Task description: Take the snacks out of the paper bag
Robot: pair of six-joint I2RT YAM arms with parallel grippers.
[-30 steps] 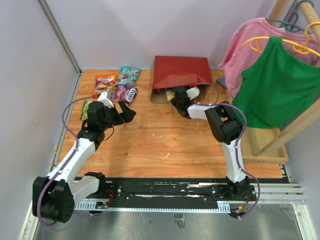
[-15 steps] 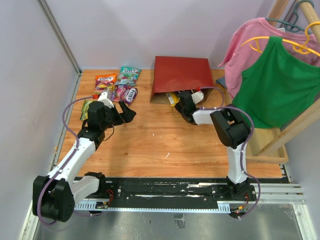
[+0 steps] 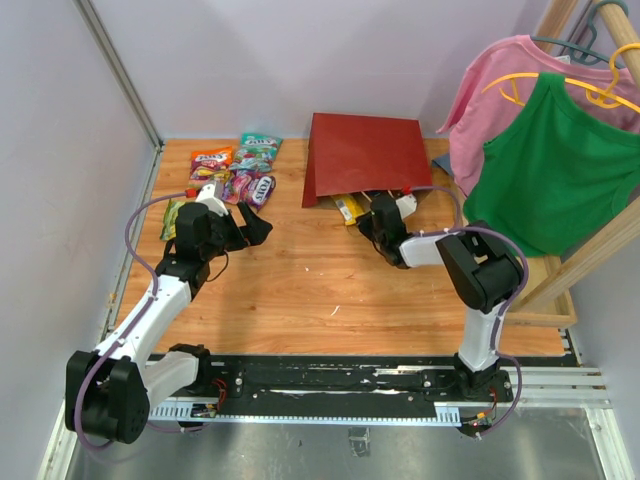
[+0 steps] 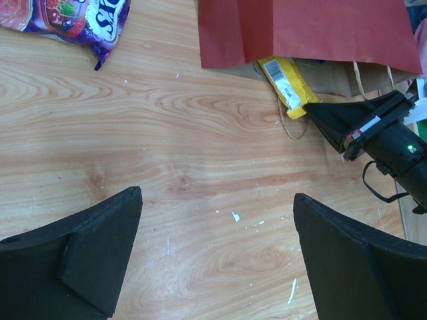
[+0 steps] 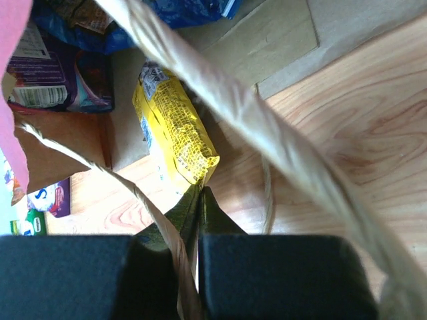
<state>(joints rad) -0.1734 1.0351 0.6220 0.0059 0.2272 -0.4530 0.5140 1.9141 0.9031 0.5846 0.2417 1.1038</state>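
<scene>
White links [image 3: 150,312], black joints [image 3: 105,400], purple cables [image 3: 127,235], left tool [image 4: 217,193] black wedge-fingered

Purple packet [image 4: 73,17]: white "S", perhaps "SK"; rest unreadable.

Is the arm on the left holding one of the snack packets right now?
No, the left gripper stands wide open over the table, with nothing in it.

The paper bag [image 4: 300,30] covers one end of the yellow bar wrapper [image 4: 285,79]; the purple packet [image 4: 73,20] is cropped.
</scene>
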